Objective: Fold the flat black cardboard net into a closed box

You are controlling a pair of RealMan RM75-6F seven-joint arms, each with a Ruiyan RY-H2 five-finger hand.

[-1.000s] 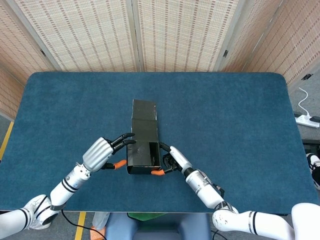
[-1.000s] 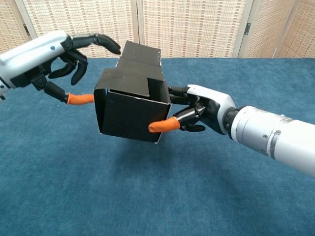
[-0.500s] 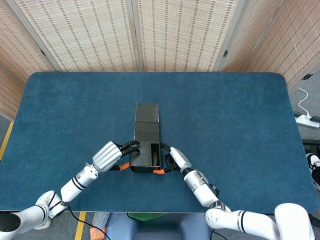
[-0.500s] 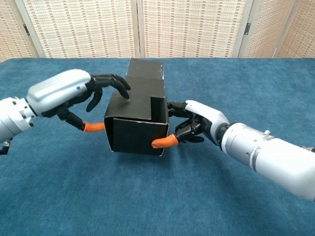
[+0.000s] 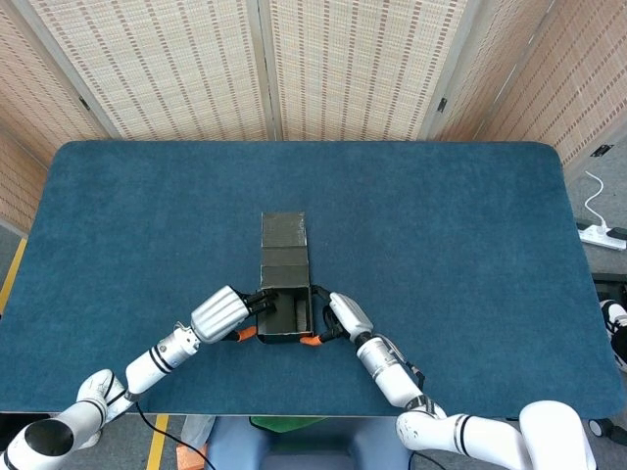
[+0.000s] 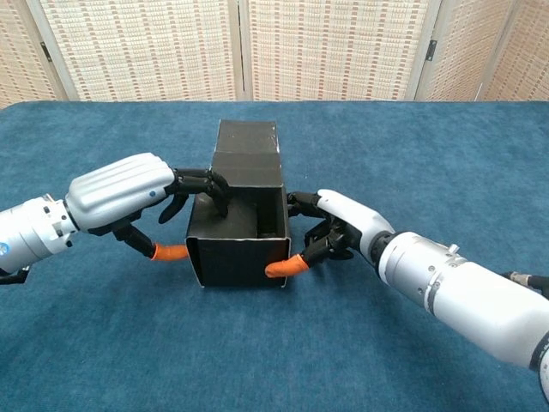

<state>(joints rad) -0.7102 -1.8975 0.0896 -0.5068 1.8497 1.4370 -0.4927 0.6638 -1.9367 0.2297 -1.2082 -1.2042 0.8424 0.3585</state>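
Chest view is showing the black cardboard box [image 6: 243,210] sitting on the blue bench [image 6: 103,343] between the two hands, already raised into walls but open on top at the near end. The left robot hand [image 6: 141,199] is gripping the box's near-left wall, with dark fingers hooking over the rim into the cavity and its orange-tipped thumb pressing outside, low on the front corner. The right robot hand [image 6: 330,227] is bracing the opposite wall, its orange thumb tip lying against the lower front-right corner and its fingers curling against the side panel.

By my reading, the walls are being squared and the closing is not yet done. The next move is probably calling for one hand to steady the box while the other brings the far panel, lying beyond both hands, over the opening.

Head view is hiding the box's near wall. Whether that far panel is a loose lid or fixed is hard to tell.
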